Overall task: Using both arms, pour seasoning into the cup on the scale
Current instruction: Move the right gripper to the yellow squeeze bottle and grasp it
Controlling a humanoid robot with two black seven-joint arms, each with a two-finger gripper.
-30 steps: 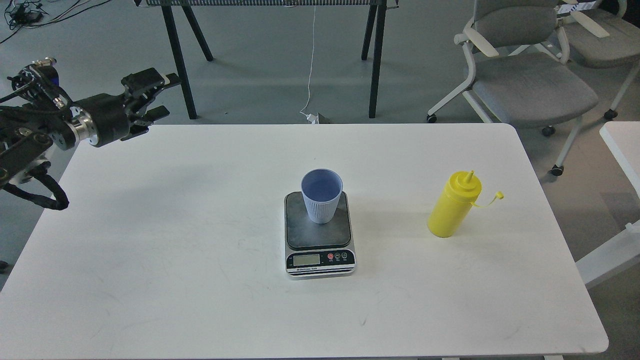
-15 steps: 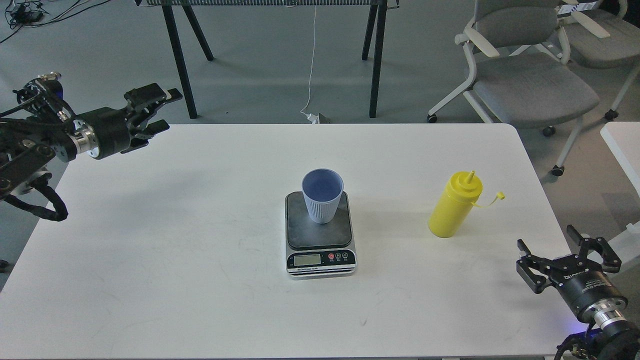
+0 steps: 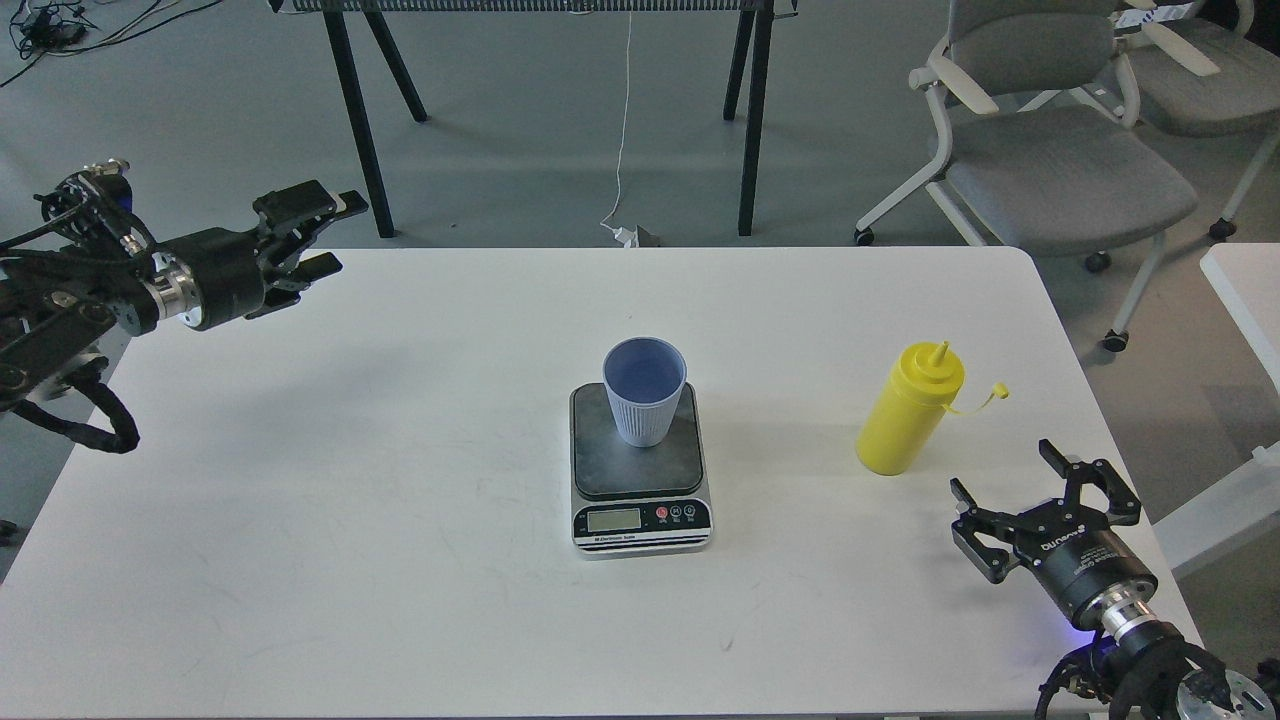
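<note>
The light blue ribbed cup (image 3: 645,392) stands upright on the dark platform of the scale (image 3: 640,505) in the middle of the white table. The yellow squeeze bottle (image 3: 908,410) stands upright to the right of the scale, its small cap hanging off to the right on its tether. My right gripper (image 3: 1008,473) is open and empty, low at the front right, a little below and right of the bottle. My left gripper (image 3: 335,232) is open and empty over the table's far left corner, well away from the cup.
The white table (image 3: 400,560) ends at rounded corners on the right. Grey office chairs (image 3: 1060,170) stand behind the far right corner. A second white table edge (image 3: 1245,290) is at the right. Black frame legs (image 3: 360,120) stand behind the table.
My right gripper has come into view from the lower right and moved up and left towards the bottle. My left gripper has shifted slightly down. Cup, scale and bottle have not moved.
</note>
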